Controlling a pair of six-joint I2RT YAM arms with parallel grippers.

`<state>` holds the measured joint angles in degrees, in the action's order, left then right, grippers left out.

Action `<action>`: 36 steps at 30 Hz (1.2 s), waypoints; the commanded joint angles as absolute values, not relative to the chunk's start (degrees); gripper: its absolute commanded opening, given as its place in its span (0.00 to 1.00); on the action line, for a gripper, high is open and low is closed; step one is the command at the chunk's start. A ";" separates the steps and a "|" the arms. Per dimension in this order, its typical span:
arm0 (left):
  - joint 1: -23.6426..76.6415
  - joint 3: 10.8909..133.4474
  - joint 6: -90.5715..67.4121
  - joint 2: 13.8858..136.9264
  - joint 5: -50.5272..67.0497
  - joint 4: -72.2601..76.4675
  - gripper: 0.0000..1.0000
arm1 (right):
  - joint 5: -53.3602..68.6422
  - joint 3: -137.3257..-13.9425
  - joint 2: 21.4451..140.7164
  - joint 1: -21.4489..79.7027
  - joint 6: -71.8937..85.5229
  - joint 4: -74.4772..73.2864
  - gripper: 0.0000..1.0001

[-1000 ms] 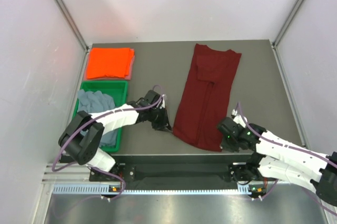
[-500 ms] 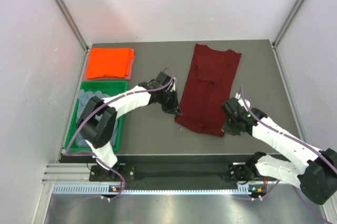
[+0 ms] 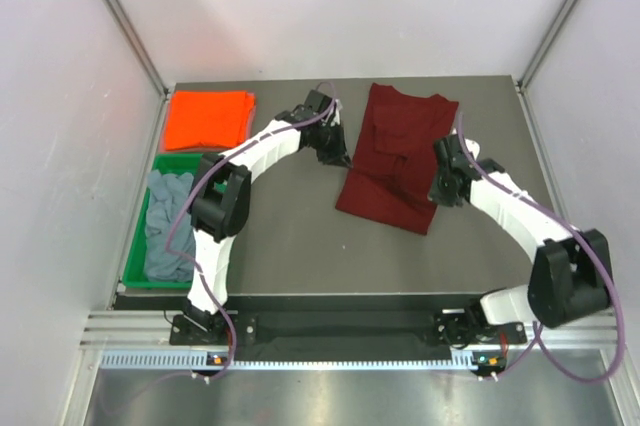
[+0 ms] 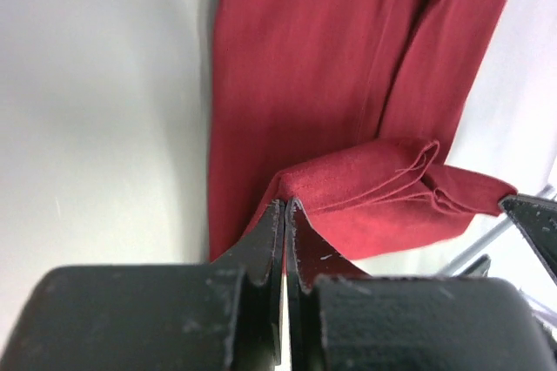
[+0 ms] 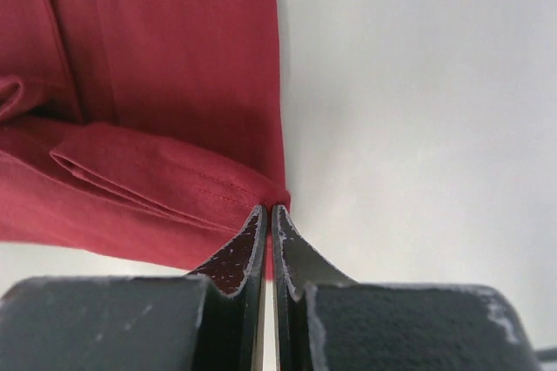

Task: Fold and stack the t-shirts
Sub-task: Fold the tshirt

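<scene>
The dark maroon t-shirt lies lengthwise at the table's back middle, its near part lifted and doubled over towards the collar. My left gripper is shut on the shirt's left hem corner. My right gripper is shut on the right hem corner. Both hold the hem above the lower layer of cloth. The bright orange t-shirt lies folded at the back left. The grey-blue t-shirt lies crumpled in the green tray.
The green tray stands at the left edge, just in front of the orange shirt. White walls close in the table on three sides. Bare grey table shows in front of the maroon shirt.
Both grippers have moved away from the near edge towards the back, carrying the maroon shirt's hem with them. The shirt's near half has folded over and the cloth now looks shorter.
</scene>
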<state>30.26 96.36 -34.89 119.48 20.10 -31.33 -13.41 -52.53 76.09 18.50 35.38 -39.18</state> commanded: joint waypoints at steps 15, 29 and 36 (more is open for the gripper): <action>23.47 116.98 -37.53 136.40 34.88 -20.22 0.00 | -11.43 -70.22 95.53 9.94 27.77 -31.47 0.00; 23.47 118.30 -42.80 140.18 37.62 -8.88 0.00 | -8.88 -71.28 98.26 6.16 27.16 -28.83 0.00; 23.47 120.67 -43.16 142.47 36.39 -8.87 0.00 | -6.42 -72.51 100.45 4.22 27.07 -27.25 0.00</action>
